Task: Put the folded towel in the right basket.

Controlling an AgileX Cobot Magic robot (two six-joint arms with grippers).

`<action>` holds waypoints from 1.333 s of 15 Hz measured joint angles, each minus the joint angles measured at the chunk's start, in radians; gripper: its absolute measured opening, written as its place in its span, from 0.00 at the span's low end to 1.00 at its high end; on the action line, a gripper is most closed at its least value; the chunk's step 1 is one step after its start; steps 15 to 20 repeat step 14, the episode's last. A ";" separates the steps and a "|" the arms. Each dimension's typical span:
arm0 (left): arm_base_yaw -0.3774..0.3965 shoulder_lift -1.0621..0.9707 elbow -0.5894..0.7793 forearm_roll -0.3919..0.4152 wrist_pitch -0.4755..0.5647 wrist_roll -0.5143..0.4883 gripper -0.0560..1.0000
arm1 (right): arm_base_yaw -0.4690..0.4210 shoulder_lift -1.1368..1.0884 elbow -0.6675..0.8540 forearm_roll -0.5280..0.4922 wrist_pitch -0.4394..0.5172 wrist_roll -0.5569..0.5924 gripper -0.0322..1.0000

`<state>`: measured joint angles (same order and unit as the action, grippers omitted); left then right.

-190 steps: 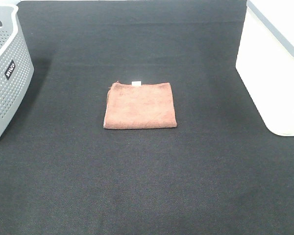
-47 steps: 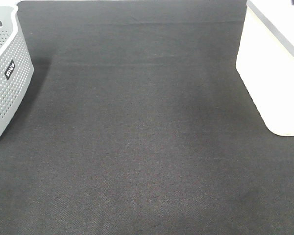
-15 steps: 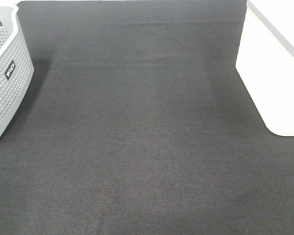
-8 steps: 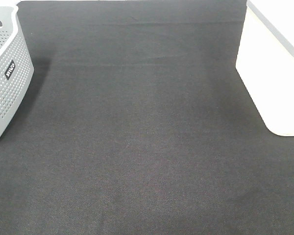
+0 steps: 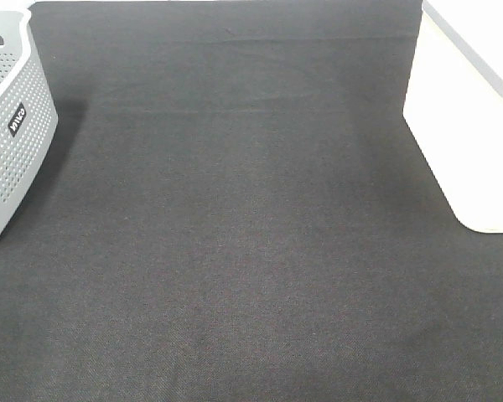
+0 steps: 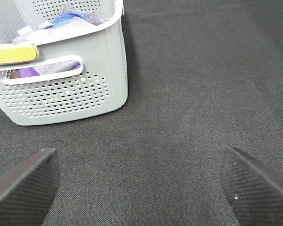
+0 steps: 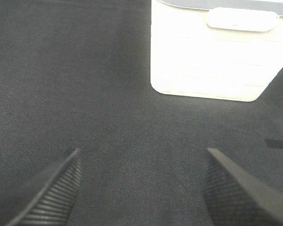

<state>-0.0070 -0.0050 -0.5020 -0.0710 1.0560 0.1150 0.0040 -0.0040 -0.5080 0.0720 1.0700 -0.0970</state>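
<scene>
So the dark worktop (image 5: 235, 234) is just bare fabric in the overhead shot, with the grey holed basket (image 5: 8, 126) off at 9 o'clock and the plain white basket (image 5: 465, 117) over at 3 o'clock. Can't see the towel in any of the views, and the white basket's inside isn't visible, so can't say where it is. Left hand (image 6: 139, 183) hangs over the worktop with its two dark fingers (image 6: 23, 183) spread wide apart and nothing between them; the grey basket (image 6: 61, 70) sits ahead of it, with some blue and purple cloth (image 6: 68, 16) piled inside. Right hand (image 7: 141, 188) is the same deal, fingers (image 7: 52, 188) wide apart and empty, facing the white basket (image 7: 212, 56) with its handle slot.
</scene>
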 joint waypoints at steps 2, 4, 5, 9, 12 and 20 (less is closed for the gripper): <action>0.000 0.000 0.000 0.000 0.000 0.000 0.89 | 0.000 0.000 0.000 0.001 0.000 0.000 0.69; 0.000 0.000 0.000 0.000 0.000 0.000 0.89 | 0.000 0.000 0.000 0.001 0.000 0.000 0.69; 0.000 0.000 0.000 0.000 0.000 0.000 0.89 | 0.000 0.000 0.000 0.001 0.000 0.000 0.69; 0.000 0.000 0.000 0.000 0.000 0.000 0.89 | 0.000 0.000 0.000 0.001 0.000 0.000 0.69; 0.000 0.000 0.000 0.000 0.000 0.000 0.89 | 0.000 0.000 0.000 0.001 0.000 0.000 0.69; 0.000 0.000 0.000 0.000 0.000 0.000 0.89 | 0.000 0.000 0.000 0.001 0.000 0.000 0.69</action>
